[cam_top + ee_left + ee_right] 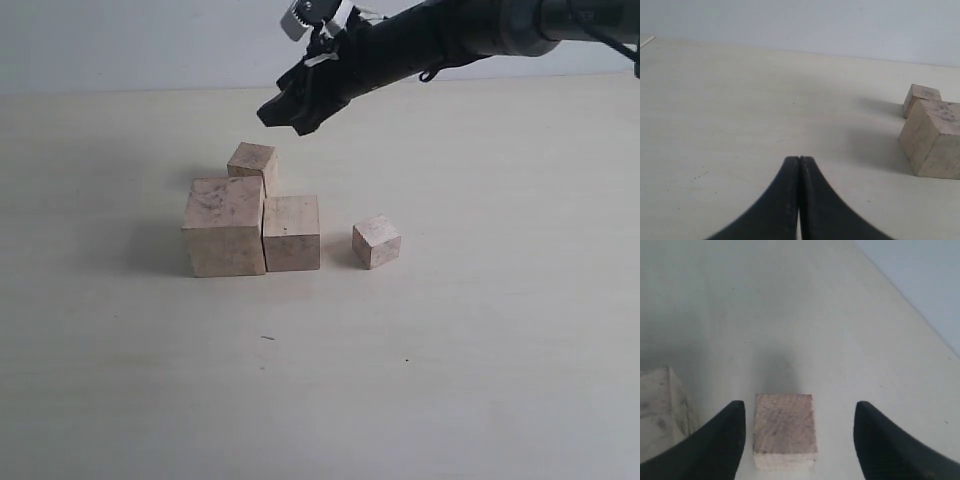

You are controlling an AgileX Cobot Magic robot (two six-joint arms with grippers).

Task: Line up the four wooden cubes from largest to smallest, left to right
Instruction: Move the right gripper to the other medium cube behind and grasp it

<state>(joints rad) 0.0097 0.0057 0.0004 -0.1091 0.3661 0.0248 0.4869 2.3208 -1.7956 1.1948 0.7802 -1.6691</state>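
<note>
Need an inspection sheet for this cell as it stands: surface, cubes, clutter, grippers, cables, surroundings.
Surface: pale table, flat, a few dark specks.
Job's things: big cube and second cube side by side, touching; third cube behind them, out of line; smallest cube apart on the right, askew.
Clutter: nothing seen.
Grippers: right gripper open above the third cube, fingers still short of it, no grip; left gripper shut, empty, outside the exterior view.
Cables: dark loop under the right arm; none on the table.
Surroundings: plain pale wall.
</note>
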